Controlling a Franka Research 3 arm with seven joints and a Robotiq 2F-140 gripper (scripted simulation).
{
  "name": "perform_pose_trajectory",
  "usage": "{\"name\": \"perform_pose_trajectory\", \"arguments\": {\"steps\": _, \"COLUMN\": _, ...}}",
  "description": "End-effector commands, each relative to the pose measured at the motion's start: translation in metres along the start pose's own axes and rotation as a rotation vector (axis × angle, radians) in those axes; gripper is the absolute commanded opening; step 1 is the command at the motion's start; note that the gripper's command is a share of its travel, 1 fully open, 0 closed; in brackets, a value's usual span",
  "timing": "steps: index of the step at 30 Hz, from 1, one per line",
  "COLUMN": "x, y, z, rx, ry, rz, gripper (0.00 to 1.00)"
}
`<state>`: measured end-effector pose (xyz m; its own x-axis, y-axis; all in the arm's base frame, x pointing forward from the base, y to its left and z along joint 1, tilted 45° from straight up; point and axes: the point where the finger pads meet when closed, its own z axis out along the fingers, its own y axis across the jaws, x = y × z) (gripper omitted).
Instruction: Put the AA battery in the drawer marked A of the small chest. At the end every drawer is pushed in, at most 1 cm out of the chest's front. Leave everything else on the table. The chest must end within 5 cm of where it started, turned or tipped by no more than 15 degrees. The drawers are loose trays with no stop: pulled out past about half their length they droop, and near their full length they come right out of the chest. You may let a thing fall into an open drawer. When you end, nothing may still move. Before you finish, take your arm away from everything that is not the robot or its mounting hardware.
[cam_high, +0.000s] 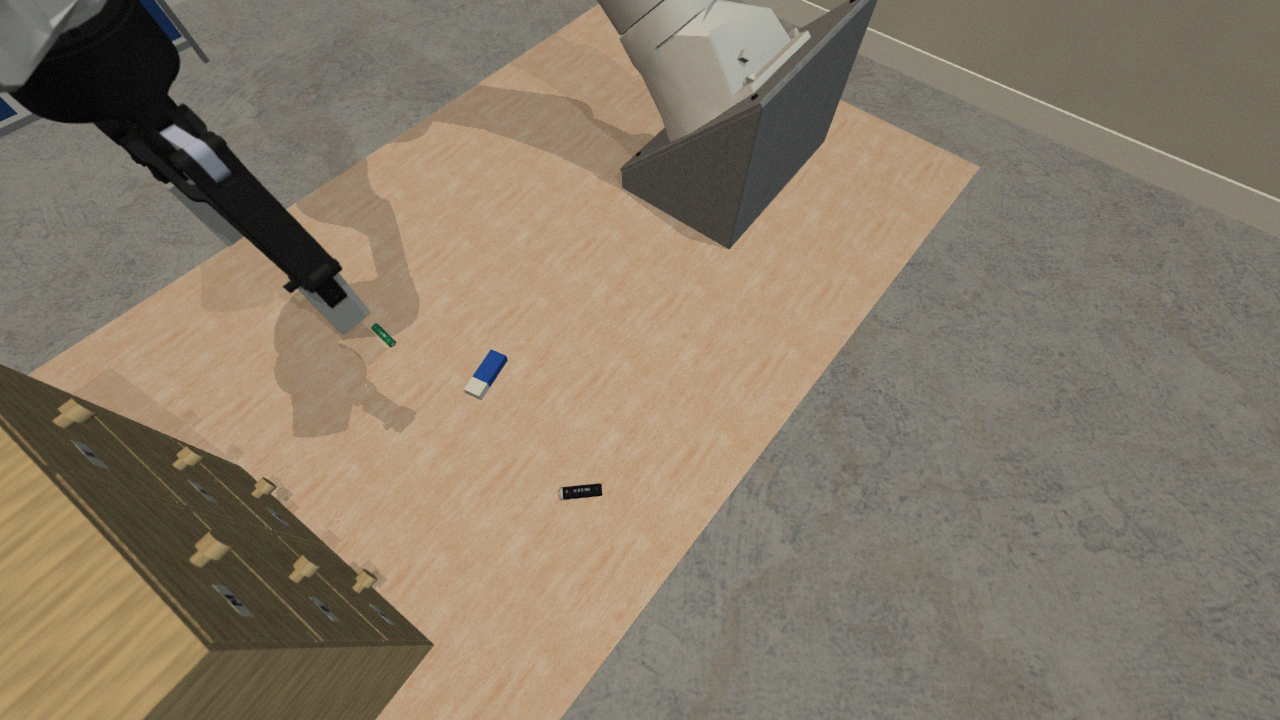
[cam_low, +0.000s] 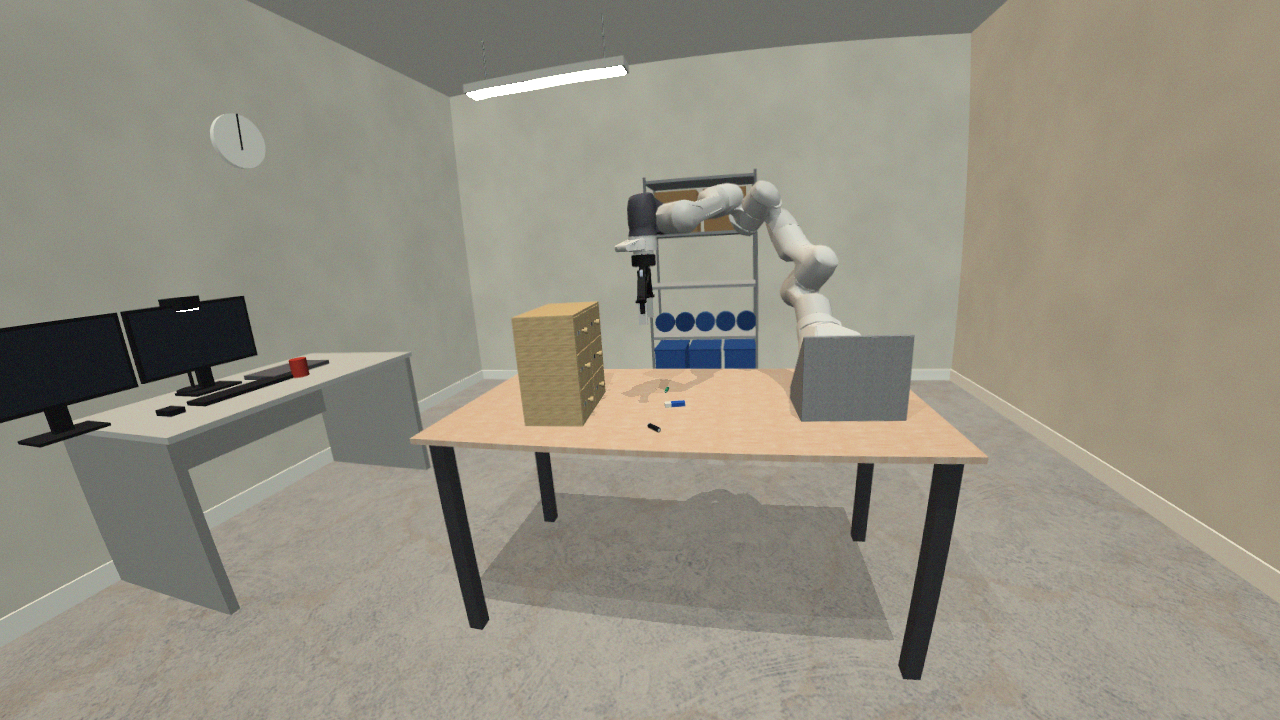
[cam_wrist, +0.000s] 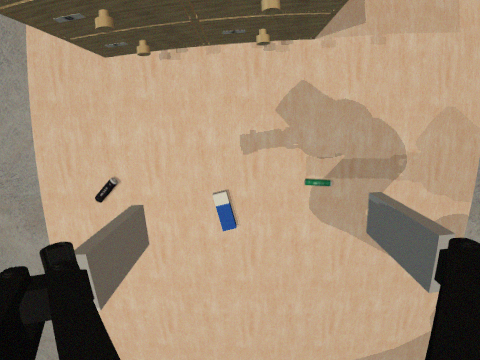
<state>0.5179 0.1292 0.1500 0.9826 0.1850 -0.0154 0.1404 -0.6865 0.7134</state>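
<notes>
The AA battery, black with a silvery end (cam_high: 580, 491) (cam_low: 654, 428) (cam_wrist: 106, 190), lies on the table. My gripper (cam_low: 642, 315) (cam_wrist: 257, 219) is open and empty, pointing down high above the table, in front of the chest. In the wrist view the battery lies beyond the left finger, outside the gap. The small chest (cam_high: 295, 676) (cam_low: 550, 367) stands with all its visible drawers pushed in. Drawer A (cam_high: 165, 483) is the middle one of the column farther from the exterior camera; its knob (cam_high: 186, 458) (cam_wrist: 271, 4) sticks out. Its label is too small to read.
A blue and white eraser (cam_high: 486, 374) (cam_low: 674, 403) (cam_wrist: 225, 212) lies between the battery and a smaller green battery (cam_high: 383, 334) (cam_low: 666, 389) (cam_wrist: 318, 182). A grey wedge-shaped stand (cam_high: 689, 170) (cam_low: 854, 380) at the arm's base is at the table's other end.
</notes>
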Motion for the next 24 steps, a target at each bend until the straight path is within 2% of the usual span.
{"name": "perform_pose_trajectory", "arguments": {"steps": 1, "x": -0.0002, "y": -0.0002, "z": -0.0001, "rx": 0.001, "ry": -0.003, "rz": -0.011, "gripper": 1.0}}
{"name": "perform_pose_trajectory", "arguments": {"steps": 24, "x": -0.005, "y": 0.0025, "z": -0.0013, "rx": 0.0, "ry": 0.0, "rz": -0.005, "gripper": 1.0}}
